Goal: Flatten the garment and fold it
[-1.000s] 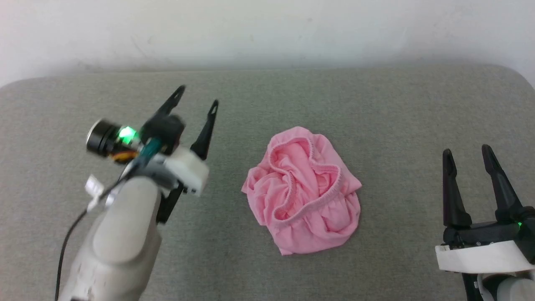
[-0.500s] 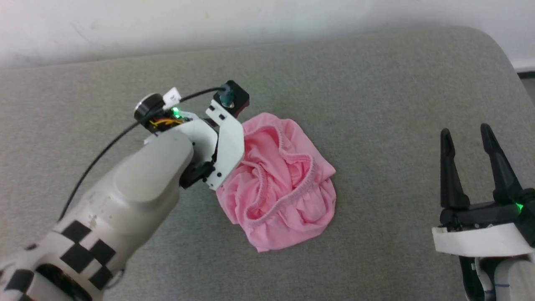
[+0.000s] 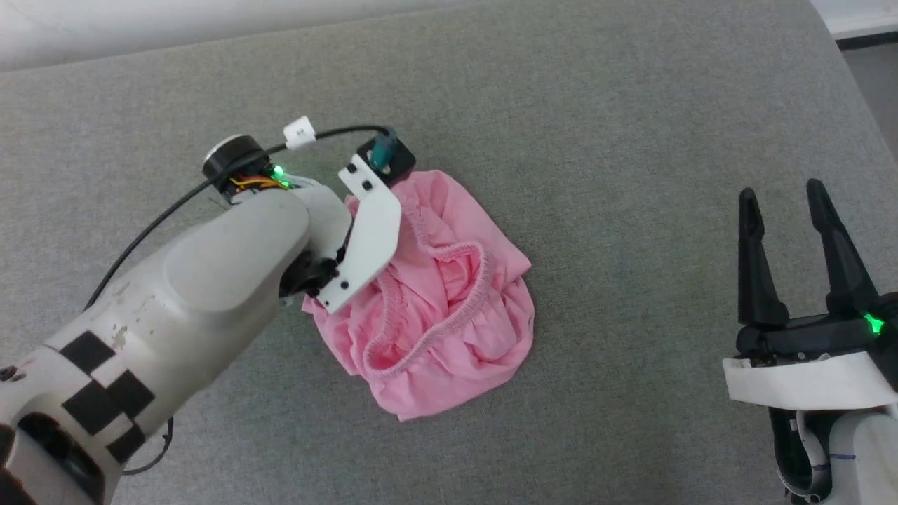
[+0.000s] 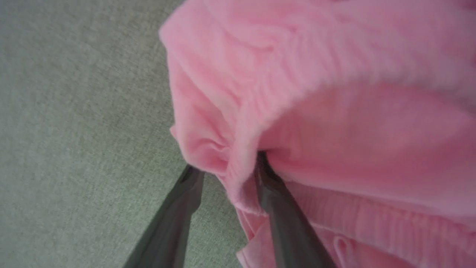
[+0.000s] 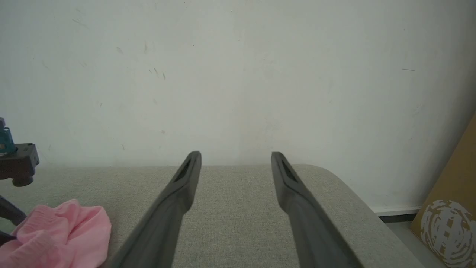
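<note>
Pink shorts (image 3: 456, 308) lie crumpled, left gripper (image 4: 225, 163) astride one fold, fingers apart, right gripper (image 3: 780, 189) spread wide.

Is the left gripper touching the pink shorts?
Touching. In the left wrist view, the left gripper straddles a fold of the pink shorts, one finger tucked into the cloth.

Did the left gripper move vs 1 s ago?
Yes. Against the garment, the left gripper went from clear of its left side onto its left edge, fingers straddling a fold.
</note>
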Controlling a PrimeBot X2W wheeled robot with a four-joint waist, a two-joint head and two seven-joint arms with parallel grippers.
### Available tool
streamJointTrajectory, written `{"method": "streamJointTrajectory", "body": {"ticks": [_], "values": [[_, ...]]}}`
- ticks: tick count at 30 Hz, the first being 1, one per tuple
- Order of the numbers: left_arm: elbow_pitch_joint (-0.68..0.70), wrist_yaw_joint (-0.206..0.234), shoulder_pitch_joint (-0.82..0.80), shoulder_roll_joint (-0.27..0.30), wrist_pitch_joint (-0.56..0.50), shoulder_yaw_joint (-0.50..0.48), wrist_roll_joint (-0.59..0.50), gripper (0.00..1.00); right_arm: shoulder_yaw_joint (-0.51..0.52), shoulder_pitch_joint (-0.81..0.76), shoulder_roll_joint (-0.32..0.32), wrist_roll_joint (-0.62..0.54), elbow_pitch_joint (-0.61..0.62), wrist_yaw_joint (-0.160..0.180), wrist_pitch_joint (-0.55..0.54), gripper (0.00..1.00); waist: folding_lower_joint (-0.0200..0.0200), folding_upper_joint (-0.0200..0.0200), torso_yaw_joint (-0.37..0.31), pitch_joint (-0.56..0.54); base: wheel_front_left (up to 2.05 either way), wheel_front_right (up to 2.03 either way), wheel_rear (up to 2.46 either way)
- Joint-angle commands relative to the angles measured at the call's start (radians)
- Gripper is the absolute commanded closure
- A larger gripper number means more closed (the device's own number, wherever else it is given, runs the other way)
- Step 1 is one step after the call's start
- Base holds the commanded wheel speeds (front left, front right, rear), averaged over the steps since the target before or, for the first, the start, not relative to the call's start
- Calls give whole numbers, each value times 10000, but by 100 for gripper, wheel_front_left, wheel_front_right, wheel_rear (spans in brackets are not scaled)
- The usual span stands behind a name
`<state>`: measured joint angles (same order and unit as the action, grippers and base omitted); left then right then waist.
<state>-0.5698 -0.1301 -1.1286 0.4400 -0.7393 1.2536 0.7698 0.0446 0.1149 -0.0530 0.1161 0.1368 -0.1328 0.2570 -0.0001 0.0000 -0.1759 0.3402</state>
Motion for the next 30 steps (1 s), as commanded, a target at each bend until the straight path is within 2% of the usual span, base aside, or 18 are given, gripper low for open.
{"method": "streamJointTrajectory", "body": {"ticks": [1, 3, 5, 10, 12, 17, 21, 25, 26, 27, 30], "values": [[113, -5, 590, 71, 24, 259, -238, 100, 43, 64, 28, 67, -41, 21, 47, 0, 1, 0, 26, -7, 0, 0, 0], [589, -5, 579, 379, 495, 262, -537, 100, 51, 17, 28, 19, -66, 21, 47, 0, 1, 0, 167, -141, 0, 0, 0], [904, -5, 446, 742, 1414, 263, -548, 100, 80, -21, 28, -25, -68, 21, 47, 0, 1, 0, 317, -291, 0, 0, 0], [1278, 17, 544, 1746, 3372, -95, -189, 100, 241, -224, 28, -128, -19, 21, 47, 0, 1, 0, 873, -677, 0, 0, 0], [1303, 206, 849, 2207, 3834, -397, 74, 100, 235, -287, 28, -166, -5, 21, 47, 0, 1, 0, 1065, -766, 0, 0, 0], [1288, 1123, 1985, 3235, 4520, -962, 770, 100, 225, -393, 28, -215, 8, 21, 47, 0, 1, 0, 1486, -881, 0, 0, 0], [864, 1637, 3037, 3630, 4758, -1133, 1380, 100, 155, -412, 28, -258, 9, 21, 47, 0, 1, 0, 1659, -877, 0, 0, 0], [254, 1779, 3838, 3409, 4902, -1167, 1924, 100, 137, -440, 28, -303, -20, 21, 47, 0, 1, 0, 1778, -921, 0, 0, 0], [96, 1791, 3943, 3295, 5002, -1163, 1966, 83, 132, -454, 28, -315, -34, 21, 47, 0, 1, 0, 1801, -950, 0, 0, 0], [-37, 1855, 3976, 3179, 5225, -1175, 1911, 0, 130, -474, 28, -328, -52, 21, 47, 0, 1, 0, 1828, -1002, 0, 0, 0], [-201, 1905, 3965, 2929, 5709, -1290, 1895, 0, 147, -549, 28, -352, -95, 21, 47, 0, 1, 0, 1894, -1165, 0, 0, 0]]}}
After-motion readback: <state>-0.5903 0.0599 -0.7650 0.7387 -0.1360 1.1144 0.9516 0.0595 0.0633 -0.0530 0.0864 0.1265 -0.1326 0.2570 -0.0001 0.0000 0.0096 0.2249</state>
